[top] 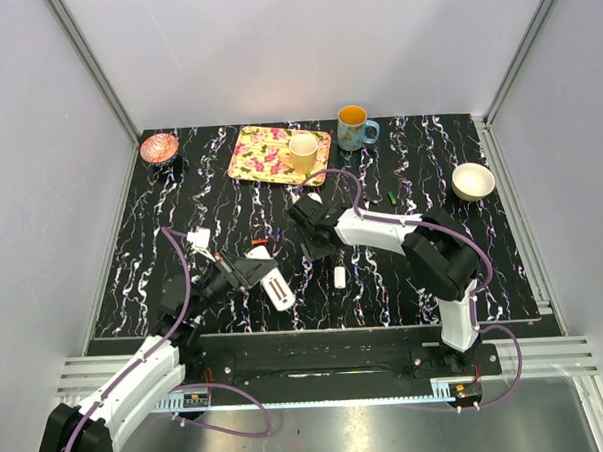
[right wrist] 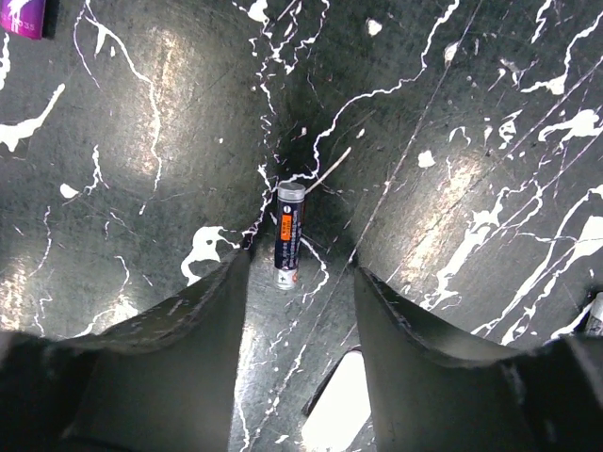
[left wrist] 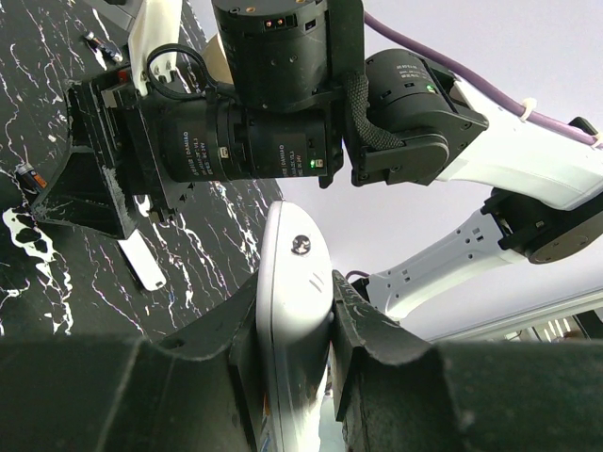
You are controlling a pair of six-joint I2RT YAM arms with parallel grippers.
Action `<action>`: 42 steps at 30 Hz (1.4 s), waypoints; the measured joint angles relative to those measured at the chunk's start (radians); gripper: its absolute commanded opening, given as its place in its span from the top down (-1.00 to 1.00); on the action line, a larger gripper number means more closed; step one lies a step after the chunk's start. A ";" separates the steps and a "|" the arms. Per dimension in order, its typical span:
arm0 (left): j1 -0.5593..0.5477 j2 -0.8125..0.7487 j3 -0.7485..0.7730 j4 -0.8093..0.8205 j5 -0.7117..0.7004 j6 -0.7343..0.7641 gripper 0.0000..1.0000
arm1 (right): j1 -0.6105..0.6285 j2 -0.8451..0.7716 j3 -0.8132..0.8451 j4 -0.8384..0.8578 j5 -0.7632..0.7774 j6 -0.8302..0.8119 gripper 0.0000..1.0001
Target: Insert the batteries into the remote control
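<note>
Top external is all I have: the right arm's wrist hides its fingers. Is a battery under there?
Observer: Yes. The right wrist view shows a dark, orange-banded battery lying on the table between the open fingers of the right gripper, not yet gripped.
Reviewer: Does the left gripper actually hold the remote?
Observer: Yes. The left wrist view shows the left gripper shut on the remote control, one finger on each long side.

Black white-veined tabletop [top: 230,201] enclosed by plain pale walls [top: 304,46].
</note>
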 measured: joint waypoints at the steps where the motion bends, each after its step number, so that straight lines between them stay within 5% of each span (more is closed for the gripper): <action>1: 0.000 0.000 0.000 0.000 0.000 0.000 1.00 | 0.000 0.000 0.000 -0.002 0.000 0.000 0.01; 16: 0.000 -0.004 -0.001 0.000 0.000 0.000 1.00 | 0.000 0.000 0.025 -0.008 -0.016 0.004 0.41; 18: 0.000 -0.004 -0.001 0.000 0.000 0.000 1.00 | 0.000 0.000 0.025 -0.008 -0.023 0.003 0.32; 19: 0.000 -0.004 -0.001 0.000 0.000 0.000 1.00 | 0.000 0.000 0.025 -0.008 -0.025 0.003 0.05; 22: 0.000 -0.004 -0.001 0.000 0.000 0.000 1.00 | 0.000 0.000 0.025 -0.008 -0.026 0.002 -0.21; 25: 0.000 -0.004 -0.001 0.000 0.000 0.000 1.00 | 0.000 -0.003 0.024 -0.006 -0.024 0.003 -0.25; 28: 0.000 -0.004 -0.001 0.000 0.000 0.000 1.00 | 0.000 -0.014 0.023 -0.005 -0.023 0.003 -0.09; 33: 0.000 -0.004 -0.001 0.002 0.000 -0.001 1.00 | 0.001 -0.032 0.023 0.001 -0.025 0.003 0.47; 38: 0.000 -0.011 -0.001 -0.001 0.000 -0.001 1.00 | 0.001 -0.032 0.021 0.001 -0.026 0.003 0.57; 42: 0.000 -0.020 -0.001 -0.002 0.000 0.000 1.00 | 0.001 -0.032 0.021 0.001 -0.026 0.003 0.43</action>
